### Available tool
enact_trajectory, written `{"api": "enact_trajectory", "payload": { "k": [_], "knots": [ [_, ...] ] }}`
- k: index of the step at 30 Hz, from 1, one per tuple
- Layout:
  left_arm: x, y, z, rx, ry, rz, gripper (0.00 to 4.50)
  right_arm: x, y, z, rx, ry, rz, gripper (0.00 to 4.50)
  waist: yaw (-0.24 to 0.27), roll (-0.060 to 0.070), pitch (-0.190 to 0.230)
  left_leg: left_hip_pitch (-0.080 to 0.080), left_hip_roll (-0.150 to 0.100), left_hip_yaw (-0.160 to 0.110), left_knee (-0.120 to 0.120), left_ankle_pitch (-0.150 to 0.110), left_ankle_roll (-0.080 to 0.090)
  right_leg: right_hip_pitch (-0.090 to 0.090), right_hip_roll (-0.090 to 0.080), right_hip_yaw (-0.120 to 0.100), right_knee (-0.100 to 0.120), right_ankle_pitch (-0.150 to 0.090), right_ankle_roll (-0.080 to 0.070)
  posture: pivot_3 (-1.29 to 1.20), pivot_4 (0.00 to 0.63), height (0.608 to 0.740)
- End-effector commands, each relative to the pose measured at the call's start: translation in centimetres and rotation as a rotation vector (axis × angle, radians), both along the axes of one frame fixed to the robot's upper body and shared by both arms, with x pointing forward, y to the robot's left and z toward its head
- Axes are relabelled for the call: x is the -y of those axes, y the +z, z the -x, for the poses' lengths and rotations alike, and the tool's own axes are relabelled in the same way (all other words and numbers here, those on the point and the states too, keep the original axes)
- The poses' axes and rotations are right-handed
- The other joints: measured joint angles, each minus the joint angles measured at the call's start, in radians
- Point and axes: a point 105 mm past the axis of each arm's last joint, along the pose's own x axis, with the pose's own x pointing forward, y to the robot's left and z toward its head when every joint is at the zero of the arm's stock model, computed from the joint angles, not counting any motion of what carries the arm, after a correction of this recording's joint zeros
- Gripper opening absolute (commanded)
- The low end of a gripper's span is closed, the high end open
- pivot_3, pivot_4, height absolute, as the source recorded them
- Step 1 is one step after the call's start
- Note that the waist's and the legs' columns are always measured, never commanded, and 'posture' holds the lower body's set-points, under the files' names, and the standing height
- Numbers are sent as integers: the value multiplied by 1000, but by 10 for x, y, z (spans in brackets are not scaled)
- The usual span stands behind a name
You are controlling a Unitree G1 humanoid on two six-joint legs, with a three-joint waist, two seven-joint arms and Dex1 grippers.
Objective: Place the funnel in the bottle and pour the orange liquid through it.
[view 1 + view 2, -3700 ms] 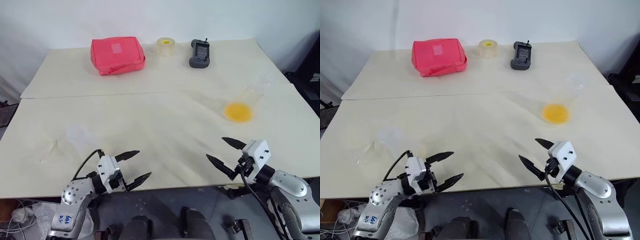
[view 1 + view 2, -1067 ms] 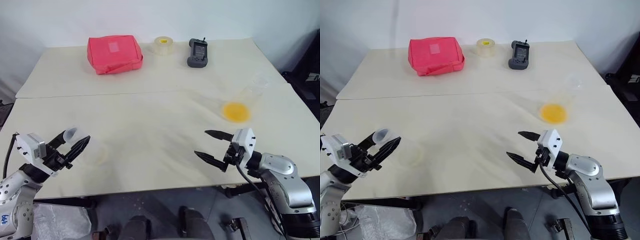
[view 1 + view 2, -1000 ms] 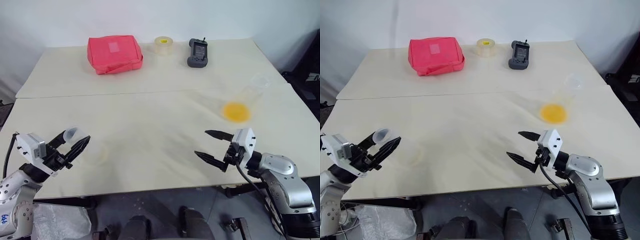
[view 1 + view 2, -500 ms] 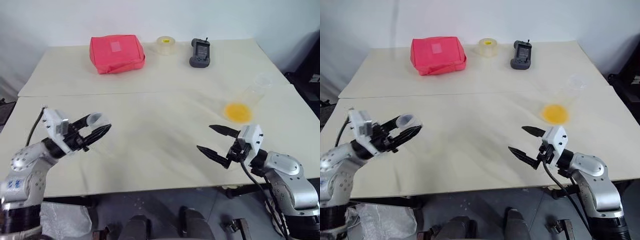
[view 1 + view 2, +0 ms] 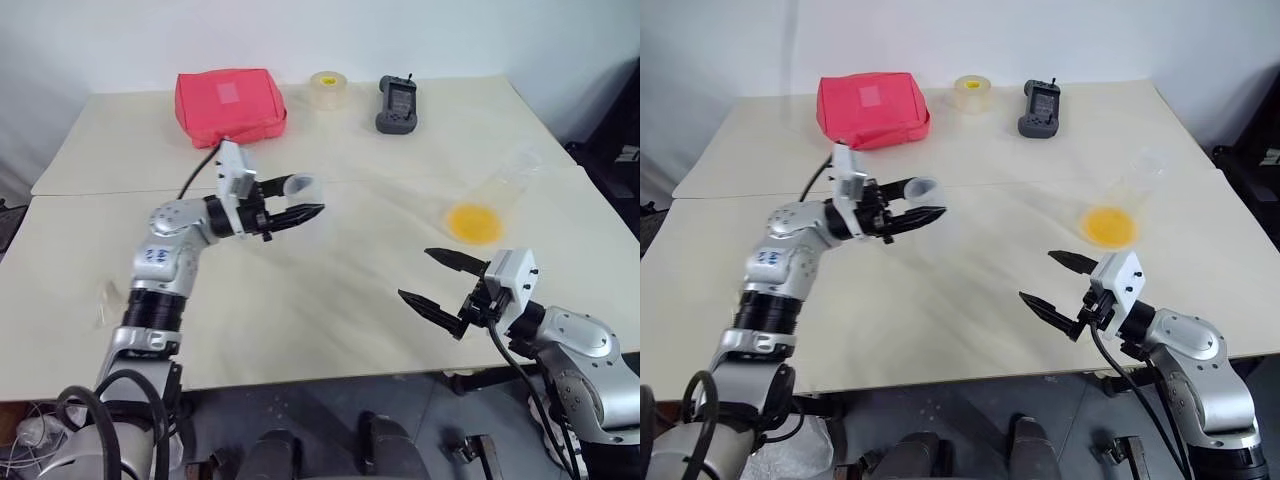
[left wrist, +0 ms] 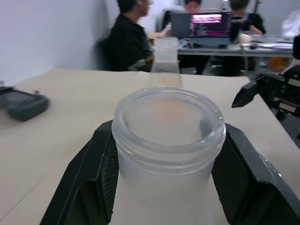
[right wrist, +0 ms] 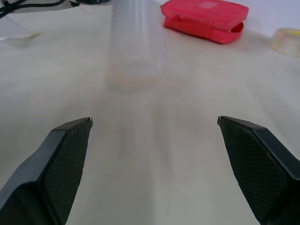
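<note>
Since a second ago my left hand (image 5: 296, 213) has swung from the desk's (image 5: 330, 300) left edge toward its middle, clamped on a clear wide-mouthed bottle (image 6: 168, 145). My right hand (image 5: 432, 283) hangs spread apart, empty. Orange liquid (image 5: 474, 222) sits in the flask (image 5: 492, 201) far right. I should set the bottle down upright, gently, near that flask.

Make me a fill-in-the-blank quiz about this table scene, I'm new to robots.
The clear bottle is held by the ___ gripper.
The liquid in the flask is ___.
The right gripper holds nothing; its fingers stand ___.
Missing words: left; orange; open.
</note>
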Motion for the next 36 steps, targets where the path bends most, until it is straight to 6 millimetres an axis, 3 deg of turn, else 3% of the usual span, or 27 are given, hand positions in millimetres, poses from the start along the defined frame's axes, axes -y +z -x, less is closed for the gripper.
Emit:
{"api": "enact_trajectory", "payload": {
  "k": [1,7,13,20,32,36],
  "knots": [
    [14,6,1,56,-76,-31,2361,-2,9,6,55,11,5,4500,2,0,0,0,0,0,0,0,0,0,0,0,0,0,0,0,150,740],
    [36,-12,4,62,-156,-83,2361,-4,7,4,65,3,11,4500,6,-1,1,-2,0,-1,6,-1,2,1,-1,-1,1,0,1,0,150,740],
    [38,-26,3,49,-142,-111,2361,-6,7,4,72,4,9,4500,6,-1,1,-3,1,-1,8,-1,3,1,-1,-1,1,1,1,0,150,740],
    [36,-29,9,7,-148,-93,4486,-9,6,5,76,16,9,4500,6,-1,1,-3,3,-1,9,-2,3,1,-2,-1,2,1,1,0,150,740],
    [22,-21,3,-28,-88,-91,4486,-5,8,1,76,16,15,4500,5,-1,1,-3,3,-1,10,-2,3,1,-1,-1,2,1,1,0,150,740],
    [-3,-19,-3,-25,-1,-127,4486,-5,7,1,51,47,37,4500,4,-1,1,-3,4,-1,10,-2,3,1,-1,-1,3,1,1,0,150,740]
  ]
}}
